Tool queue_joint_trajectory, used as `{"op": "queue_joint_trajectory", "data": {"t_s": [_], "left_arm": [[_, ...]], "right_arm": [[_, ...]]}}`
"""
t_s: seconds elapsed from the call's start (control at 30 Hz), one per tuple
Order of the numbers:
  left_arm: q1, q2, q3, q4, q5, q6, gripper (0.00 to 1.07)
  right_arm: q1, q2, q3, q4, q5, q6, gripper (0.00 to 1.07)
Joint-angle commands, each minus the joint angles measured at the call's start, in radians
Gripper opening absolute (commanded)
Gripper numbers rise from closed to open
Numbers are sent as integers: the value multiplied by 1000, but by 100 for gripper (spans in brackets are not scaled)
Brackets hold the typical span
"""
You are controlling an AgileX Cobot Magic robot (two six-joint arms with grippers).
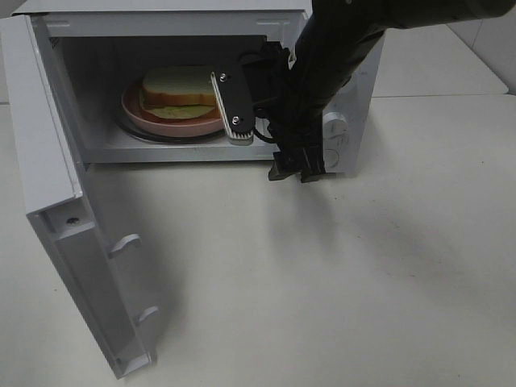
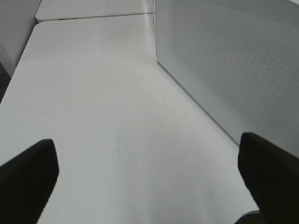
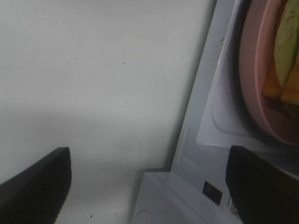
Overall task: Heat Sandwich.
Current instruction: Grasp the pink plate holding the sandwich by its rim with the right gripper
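Note:
The sandwich (image 1: 179, 90), white bread with a green filling, lies on the round pink plate (image 1: 173, 123) inside the open microwave (image 1: 359, 72). My right gripper (image 1: 250, 89) is at the oven's opening, just right of the plate, open and empty, touching neither. In the right wrist view the sandwich's orange crust and green leaf (image 3: 287, 51) and the plate's rim (image 3: 259, 70) sit past the right gripper (image 3: 149, 186). My left gripper (image 2: 149, 182) is open and empty over bare table beside the microwave's open door. The left arm is out of the exterior view.
The microwave door (image 1: 68, 218) stands swung wide open to the left, its latch hooks (image 1: 125, 242) pointing out. The control knobs (image 1: 334, 125) are partly behind my right arm. The white table (image 1: 363, 282) stretches in front and to the right.

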Motion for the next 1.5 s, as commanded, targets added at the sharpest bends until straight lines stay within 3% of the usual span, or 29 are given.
{"op": "queue_joint_trajectory", "data": {"t_s": [0.03, 0.67, 1.1, 1.5], "left_arm": [[2, -22, 5, 3, -11, -3, 102], [2, -22, 5, 3, -11, -3, 102], [2, -22, 5, 3, -11, -3, 102], [2, -22, 5, 3, -11, -3, 102]], "right_arm": [[4, 31, -39, -5, -12, 13, 85], [15, 262, -300, -1, -14, 52, 83], [15, 420, -537, 13, 71, 89, 82], [15, 493, -659, -6, 117, 86, 82]]}}
